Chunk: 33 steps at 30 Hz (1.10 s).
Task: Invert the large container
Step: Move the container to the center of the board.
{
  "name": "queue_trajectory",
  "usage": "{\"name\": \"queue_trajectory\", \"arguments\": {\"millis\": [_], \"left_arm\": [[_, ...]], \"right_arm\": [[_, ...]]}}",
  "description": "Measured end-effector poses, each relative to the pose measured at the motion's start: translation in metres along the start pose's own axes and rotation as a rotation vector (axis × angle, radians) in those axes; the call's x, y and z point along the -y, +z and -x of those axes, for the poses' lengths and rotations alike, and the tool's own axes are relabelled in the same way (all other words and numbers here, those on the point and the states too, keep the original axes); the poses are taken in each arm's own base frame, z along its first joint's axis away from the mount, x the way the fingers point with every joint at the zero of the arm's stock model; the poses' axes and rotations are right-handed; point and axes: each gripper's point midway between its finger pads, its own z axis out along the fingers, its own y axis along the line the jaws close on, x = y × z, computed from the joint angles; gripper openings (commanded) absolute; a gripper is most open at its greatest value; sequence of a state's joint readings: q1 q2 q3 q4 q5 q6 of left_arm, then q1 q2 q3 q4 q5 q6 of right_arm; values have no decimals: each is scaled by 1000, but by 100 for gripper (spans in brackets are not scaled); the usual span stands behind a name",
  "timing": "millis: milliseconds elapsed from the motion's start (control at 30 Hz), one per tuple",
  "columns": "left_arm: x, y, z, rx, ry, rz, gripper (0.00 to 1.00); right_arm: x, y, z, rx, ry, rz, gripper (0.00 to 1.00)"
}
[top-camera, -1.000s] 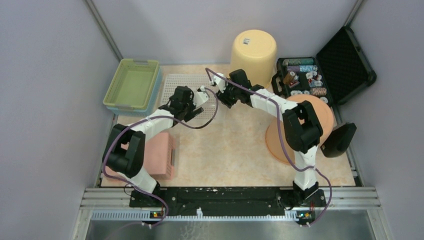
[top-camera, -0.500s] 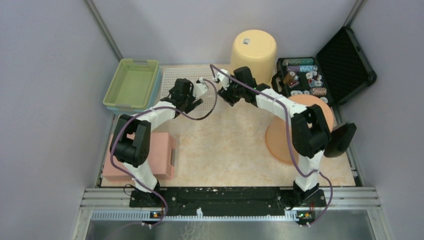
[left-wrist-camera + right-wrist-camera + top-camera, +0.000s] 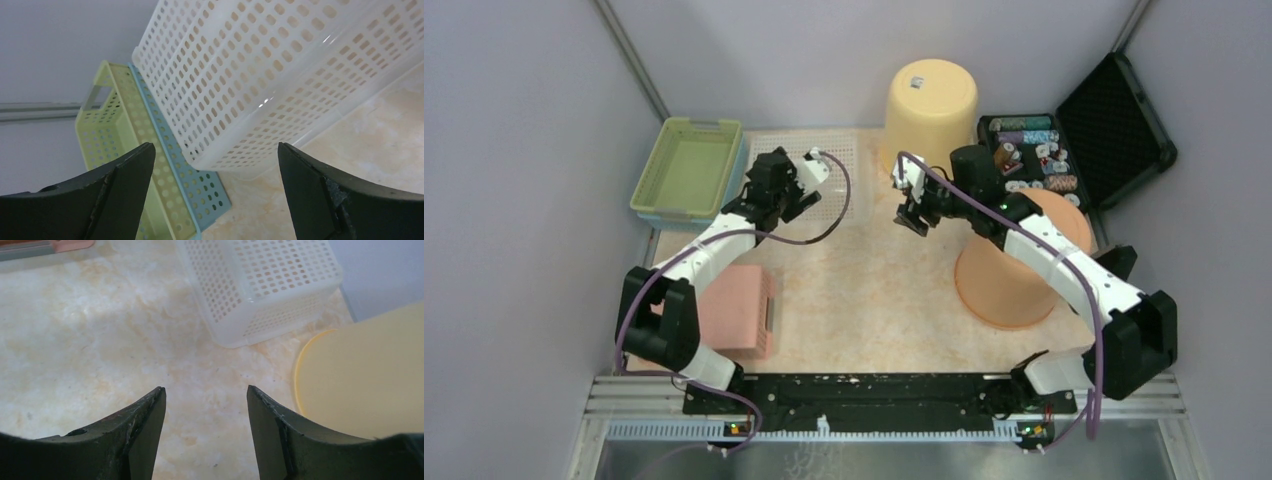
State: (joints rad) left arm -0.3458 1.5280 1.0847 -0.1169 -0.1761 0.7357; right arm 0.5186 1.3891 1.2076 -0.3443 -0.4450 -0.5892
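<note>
While both grippers stand clear of any grip, we find the white perforated container at the back of the table. It lies between the green tray on its left and the yellow bucket on its right. From the wrist views we record its flat perforated base facing up and its smooth rim band down on the table surface.

We note the left gripper close by the container's near left part. Its jaws are spread wide and nothing is between them; we cannot tell from the overhead view whether it touches the wall. The right gripper hangs above bare table, near the container's right side and apart from it, jaws parted and empty.

Outward from there, we observe:
- The green tray is stacked on a blue tray, just beside the container.
- The yellow bucket stands bottom up against the back wall.
- An orange bucket sits under the right arm.
- An open black case of chips lies at the far right.
- A pink basket rests at the near left
</note>
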Motion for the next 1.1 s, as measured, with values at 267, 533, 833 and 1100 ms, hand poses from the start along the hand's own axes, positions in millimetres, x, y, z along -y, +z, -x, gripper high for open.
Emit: {"name": "queue_trajectory", "arguments": {"millis": [267,533,833,1100], "left_arm": [[-2,16,-32,-118,79,80,99],[0,45,-61,-234,141,130,99],[-12,76,-51,-253,161,174,97],[-27,87,-30,-219,102,206,99]], "right_arm": [[-47,-29,0,65,-41,142,63],[-61,-32,-4,83,-43,181,63],[-61,-30,-2,101,-50,184,63],[-65,-28,-11,85,-46,194,63]]}}
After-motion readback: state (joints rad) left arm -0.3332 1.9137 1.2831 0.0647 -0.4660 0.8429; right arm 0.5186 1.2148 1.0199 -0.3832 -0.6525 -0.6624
